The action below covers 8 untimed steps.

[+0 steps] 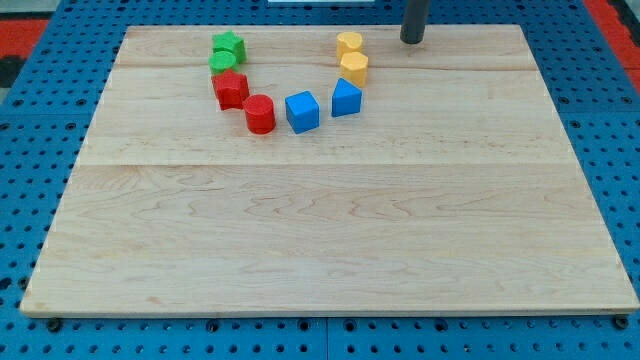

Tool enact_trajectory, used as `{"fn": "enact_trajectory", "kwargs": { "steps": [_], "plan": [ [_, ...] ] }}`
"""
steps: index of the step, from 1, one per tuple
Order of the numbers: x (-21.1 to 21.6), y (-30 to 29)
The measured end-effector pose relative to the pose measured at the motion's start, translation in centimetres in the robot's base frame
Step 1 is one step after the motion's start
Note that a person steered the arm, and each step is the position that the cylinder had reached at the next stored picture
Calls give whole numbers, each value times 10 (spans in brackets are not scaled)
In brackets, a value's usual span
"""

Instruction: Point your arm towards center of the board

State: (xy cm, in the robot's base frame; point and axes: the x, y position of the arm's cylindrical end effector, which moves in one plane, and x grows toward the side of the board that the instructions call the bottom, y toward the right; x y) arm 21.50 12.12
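Note:
My tip (412,40) is at the view's top edge of the wooden board (330,220), right of centre. It stands apart from the blocks, a little to the right of the upper yellow block (349,44). Below that sits a second yellow block (354,68), then a blue wedge-like block (346,98) and a blue cube (302,111). A red cylinder (260,114), a red block (231,89), a green block (223,62) and a green star-like block (229,45) complete a U-shaped arc at the upper middle.
The board lies on a blue perforated table (40,120). A red patch (615,20) shows at the view's top right corner.

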Motion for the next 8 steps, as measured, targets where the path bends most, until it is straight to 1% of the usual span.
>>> {"fn": "enact_trajectory", "kwargs": {
  "steps": [2, 7, 8],
  "plan": [
    [-20, -32],
    [-22, -79],
    [-22, -112]
  ]
}}
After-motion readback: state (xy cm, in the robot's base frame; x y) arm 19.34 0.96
